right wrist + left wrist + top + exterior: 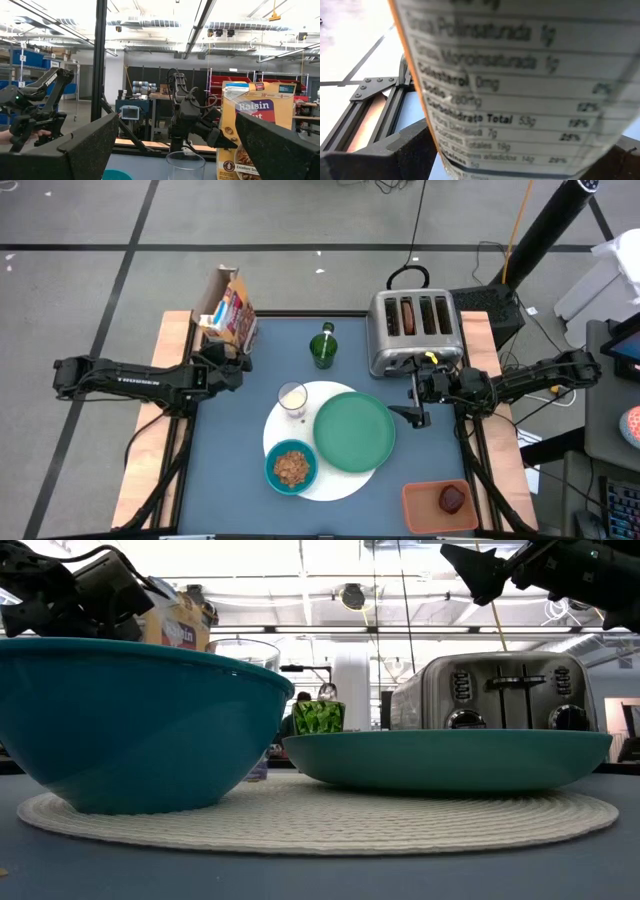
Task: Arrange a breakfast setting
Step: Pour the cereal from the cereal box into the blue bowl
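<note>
Table [240, 480] first: we see a blue top holding everything else. Next in size is the white disc [345, 480], a woven round mat near the middle, and on it sit three things. The green plate [354, 432] lies on the mat's right half, bare. The teal bowl [291, 467] sits on the mat's front left part and holds brown cereal. The glass [292, 398] stands on the mat's back left edge, with something white in it.

Behind the mat, at the table's back right, we see the toaster [414, 329], four slots facing up, with something brown in one of them. At the back left stands the cereal box [228, 311]. Our left gripper [225, 352] is closed on that box's side, as the left wrist view confirms with the nutrition panel pressed right against the camera. A green cup [323, 348] stands between box and toaster.

At the front right corner lies an orange tray [415, 508] with the dark-red fruit [453, 498] in it.

Our right gripper [414, 402] hangs above the table just right of the plate, fingers spread wide and holding nothing.
</note>
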